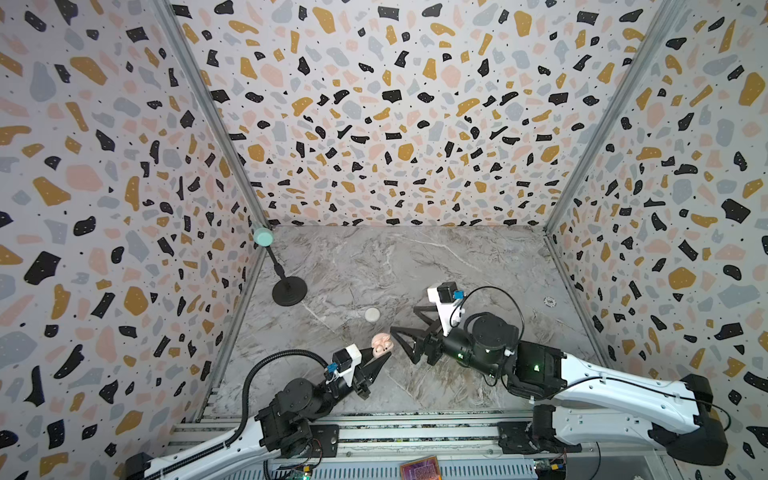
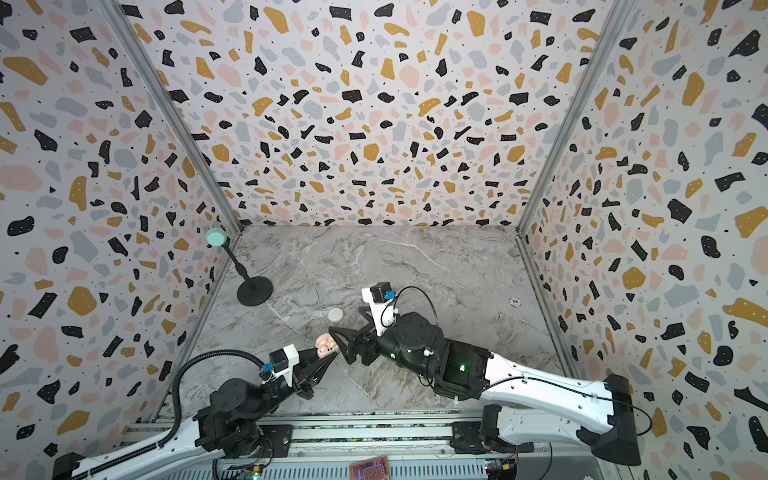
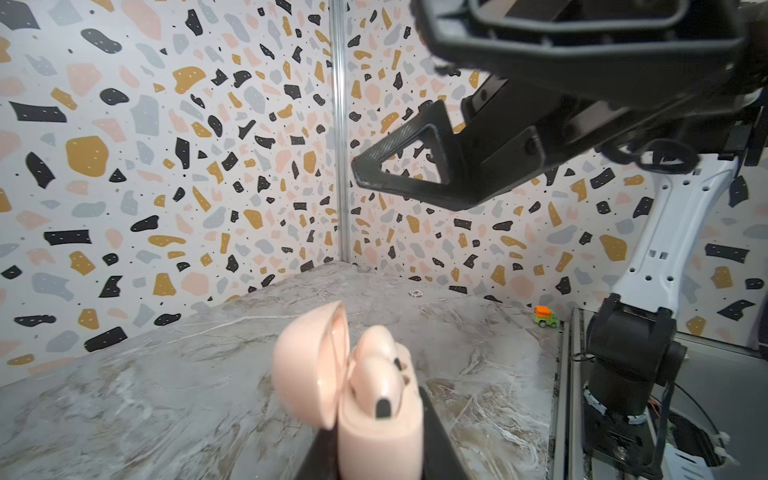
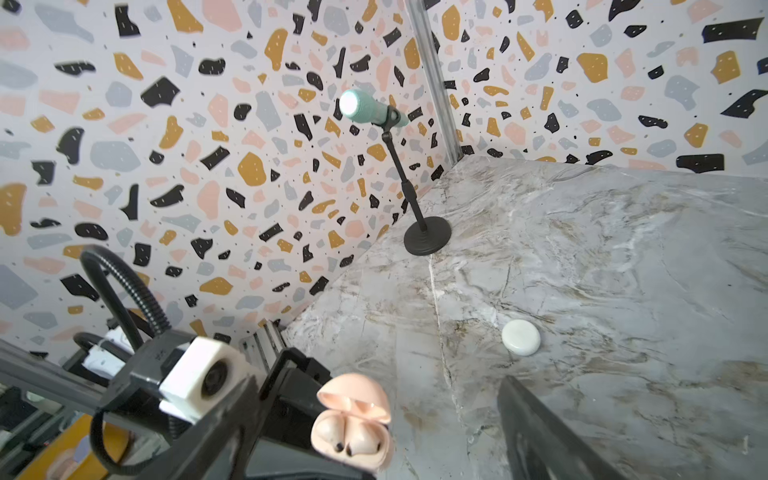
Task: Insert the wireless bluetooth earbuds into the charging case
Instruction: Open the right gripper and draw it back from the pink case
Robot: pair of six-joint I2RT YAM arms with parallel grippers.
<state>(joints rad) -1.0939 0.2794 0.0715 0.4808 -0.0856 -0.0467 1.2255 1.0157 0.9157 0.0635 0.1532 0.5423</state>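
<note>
Centrally, you see the pink charging case [image 1: 381, 345] clenched by its lower body in the left tool [image 1: 380, 357], with its lid [image 3: 309, 365] hinged back. Both pale pink earbuds [image 4: 330, 430] sit in their wells inside the case, with the heads showing and the stems hidden in the body. In the left wrist view the base of the case is cut off by the frame edge and the near surfaces are blurred. You cannot tell how deep the fingers [image 3: 436, 436] bite, but the case is held clear of the worktop [image 1: 415, 257].

The right tool [image 1: 403, 319] hangs released just beside the case, jaws spread wide with nothing between them. In a top view its nearer finger [image 2: 338, 336] overlaps the edge of the case [image 2: 325, 345], so contact is unclear there. The left wrist view shows that tool [image 3: 399, 166] raised clear above the case.

Beyond the case, apart from it, a white round case [image 4: 520, 337] lies shut, its contents hidden. Farther beyond the pink case, toward the corner, stands a microphone stand [image 4: 427, 235]. A small round token [image 1: 550, 302] lies well apart from the pink case on the right arm's side, too small to read. Bare worktop runs from the white case to the back wall. On the near side of the case, both arms and the front rail [image 1: 415, 432] crowd in.
</note>
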